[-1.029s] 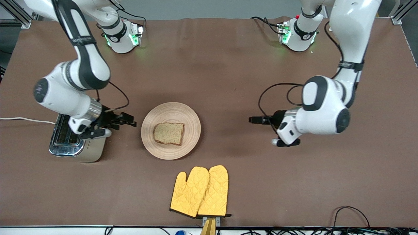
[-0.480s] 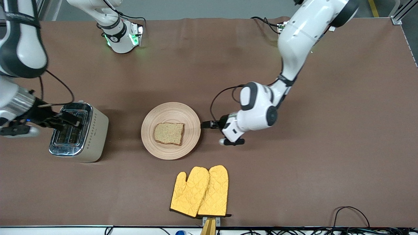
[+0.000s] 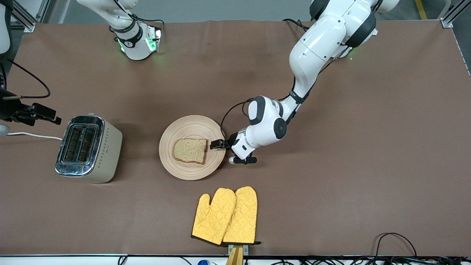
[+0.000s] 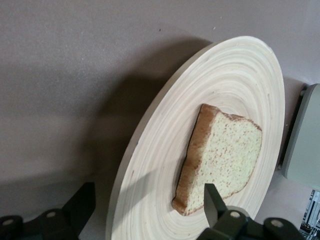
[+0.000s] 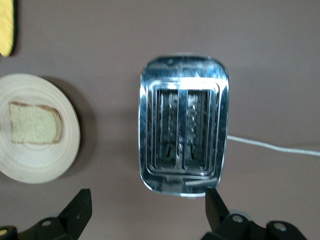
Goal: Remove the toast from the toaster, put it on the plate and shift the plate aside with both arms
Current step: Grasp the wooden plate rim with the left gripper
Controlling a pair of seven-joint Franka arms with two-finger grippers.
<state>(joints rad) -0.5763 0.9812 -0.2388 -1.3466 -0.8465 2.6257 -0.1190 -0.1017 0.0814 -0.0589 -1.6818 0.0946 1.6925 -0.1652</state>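
Toast (image 3: 190, 150): I found it lying flat on the plate, out of the toaster; the extraction step looked done.
Plate (image 3: 184, 125): round wooden, on the table between the toaster and the left arm's reach, not yet moved aside.
Toaster (image 3: 88, 148): both slots empty, toward the right arm's end of the table.
Left gripper (image 3: 217, 144): I had brought it in from well apart to the plate's rim; fingers spread, straddling the edge, nothing grasped.
Right gripper (image 3: 46, 113): I had withdrawn it from above the toaster; released, empty, hanging just beside the toaster.
Oven mitts (image 3: 225, 216): yellow pair, nearer the front camera than the plate.
Meaning: I judged the plate move was next.
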